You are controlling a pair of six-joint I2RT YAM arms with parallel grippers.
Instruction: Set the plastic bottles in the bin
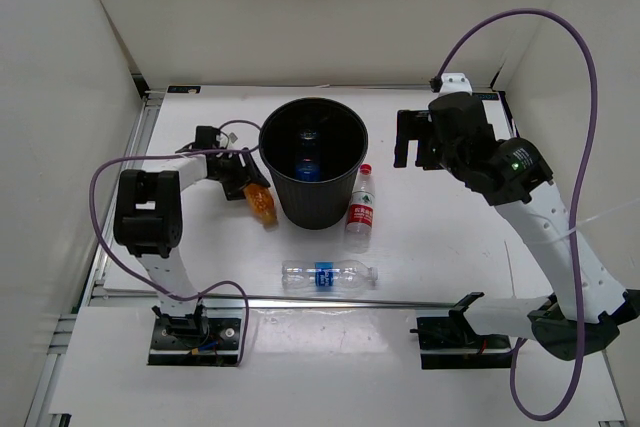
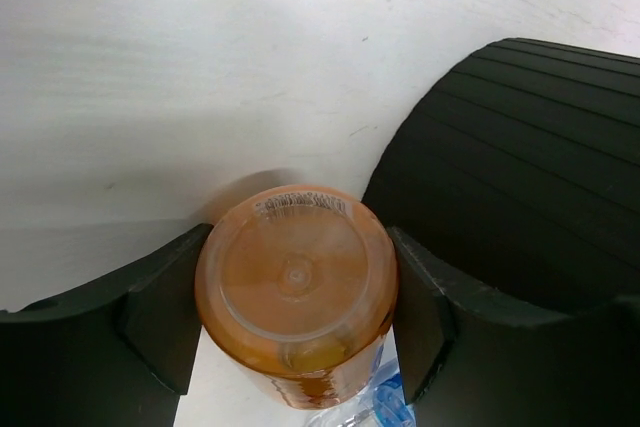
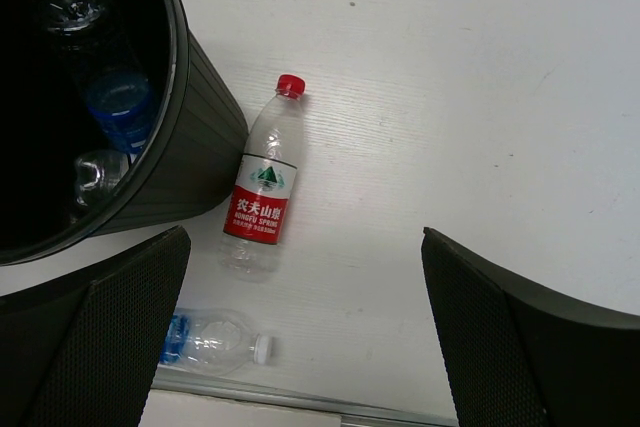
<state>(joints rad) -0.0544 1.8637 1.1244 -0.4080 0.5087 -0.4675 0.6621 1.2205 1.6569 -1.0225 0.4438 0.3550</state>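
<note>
Desk [image 1: 450,247]: white; it carries the bin and the loose bottles, with my two arm bases at its 6 o'clock edge.
Bin [image 1: 318,207]: round, black and ribbed, standing upright near the middle of the desk, a little toward 12 o'clock.
Right tool [image 1: 410,139]: spread wide and holding nothing, at 3 o'clock of the bin and well apart from it. My right wrist view [image 3: 305,235] looks down between the fingers at bare desk and the red bottle.
Left tool [image 1: 252,187]: at 8 o'clock of the bin, close to its wall, clamped on the orange bottle. In my left wrist view [image 2: 300,237] both pads press its sides.
Red bottle [image 1: 361,209] [image 3: 262,192]: clear with a red label and red cap, lying on the desk at 4 o'clock of the bin, just beside the wall, cap toward 12 o'clock.
Blue bottle [image 1: 328,275] [image 3: 205,342]: clear with a blue label and white cap, lying at 6 o'clock of the bin, apart from it, cap toward 3 o'clock.
Binned bottle [image 1: 307,159] [image 3: 120,107]: blue-labelled, down inside the bin among other clear shapes too dim to make out.
Orange bottle [image 1: 261,203] [image 2: 297,287]: stubby, held between my left fingers with its base toward the wrist camera. I cannot tell whether it touches the desk.
</note>
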